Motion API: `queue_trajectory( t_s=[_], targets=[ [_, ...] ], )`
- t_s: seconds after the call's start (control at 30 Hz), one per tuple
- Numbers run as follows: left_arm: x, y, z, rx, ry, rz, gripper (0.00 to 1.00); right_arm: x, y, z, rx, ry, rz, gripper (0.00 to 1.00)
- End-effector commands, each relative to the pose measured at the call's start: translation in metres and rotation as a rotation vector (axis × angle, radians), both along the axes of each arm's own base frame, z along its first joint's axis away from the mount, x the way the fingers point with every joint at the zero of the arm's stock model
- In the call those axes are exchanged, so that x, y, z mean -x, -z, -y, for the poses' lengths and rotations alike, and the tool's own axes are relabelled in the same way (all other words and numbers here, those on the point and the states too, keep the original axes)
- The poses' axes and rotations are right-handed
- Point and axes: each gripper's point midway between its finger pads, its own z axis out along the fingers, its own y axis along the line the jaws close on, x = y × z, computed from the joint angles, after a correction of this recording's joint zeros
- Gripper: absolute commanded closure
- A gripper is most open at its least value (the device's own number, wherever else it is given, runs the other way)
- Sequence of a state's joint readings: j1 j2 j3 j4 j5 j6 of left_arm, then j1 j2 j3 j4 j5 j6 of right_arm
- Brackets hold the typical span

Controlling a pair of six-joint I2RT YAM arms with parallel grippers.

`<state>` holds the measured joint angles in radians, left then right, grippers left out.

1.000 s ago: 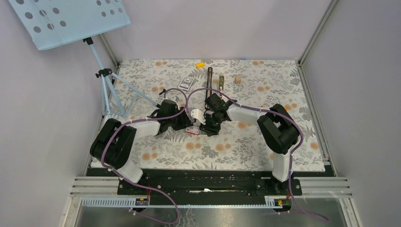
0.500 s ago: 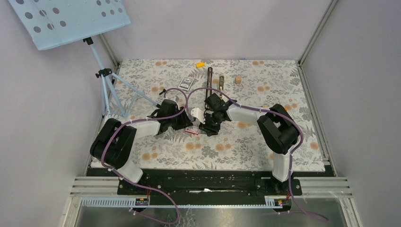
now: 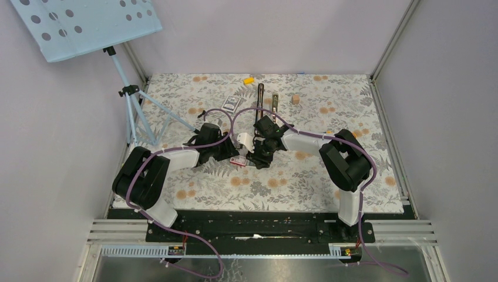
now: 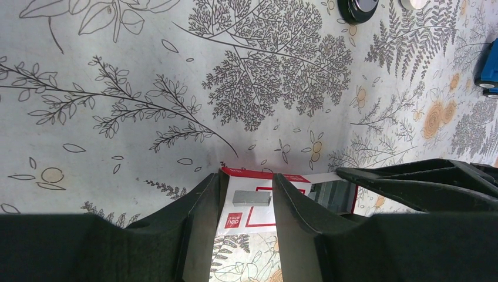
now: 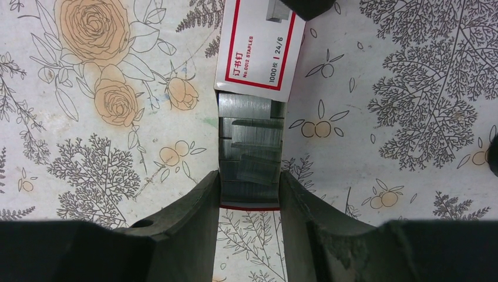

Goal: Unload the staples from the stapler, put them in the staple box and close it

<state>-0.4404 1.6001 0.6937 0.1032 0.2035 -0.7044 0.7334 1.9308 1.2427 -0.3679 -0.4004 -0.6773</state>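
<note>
moved: the right claw has been shifted very slightly to the left, and the small card box has barely moved; the left claw and the stapler have been left in place.
stapler: laid far back at the middle of the table, well apart from the claws. Its two long thin arms are set side by side, pointed from near to far.
right claw: part way open and clenched on both sides of the tray.
left claw: part way open, with its fingers set over the card box's end. A squeeze cannot be told.
staples: shiny grey ridged strips, laid in the tray.
looks: the stapler is black and silvery, the card box is white with red lines, and the table cloth is printed with flowers.
</note>
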Motion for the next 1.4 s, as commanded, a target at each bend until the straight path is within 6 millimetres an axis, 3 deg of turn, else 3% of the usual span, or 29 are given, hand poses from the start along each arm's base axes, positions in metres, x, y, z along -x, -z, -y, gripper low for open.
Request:
queue_trajectory(
  t_s=[0.0, 0.47, 0.87, 1.37],
  targets=[
    [0.023, 0.028, -0.011, -0.081, 0.017, -0.103, 0.57, -0.018, -0.017, -0.02, -0.059, 0.025, 0.085, 0.59],
    [0.023, 0.028, -0.01, -0.082, 0.02, -0.105, 0.57, -0.025, -0.022, -0.023, -0.078, 0.083, 0.096, 0.59],
    [0.022, 0.029, -0.009, -0.082, 0.022, -0.106, 0.57, 0.001, -0.016, -0.03, -0.087, -0.063, 0.028, 0.57],
    [0.023, 0.027, -0.009, -0.078, 0.023, -0.103, 0.57, -0.012, -0.018, -0.047, -0.114, 0.005, 0.055, 0.52]
  ],
)
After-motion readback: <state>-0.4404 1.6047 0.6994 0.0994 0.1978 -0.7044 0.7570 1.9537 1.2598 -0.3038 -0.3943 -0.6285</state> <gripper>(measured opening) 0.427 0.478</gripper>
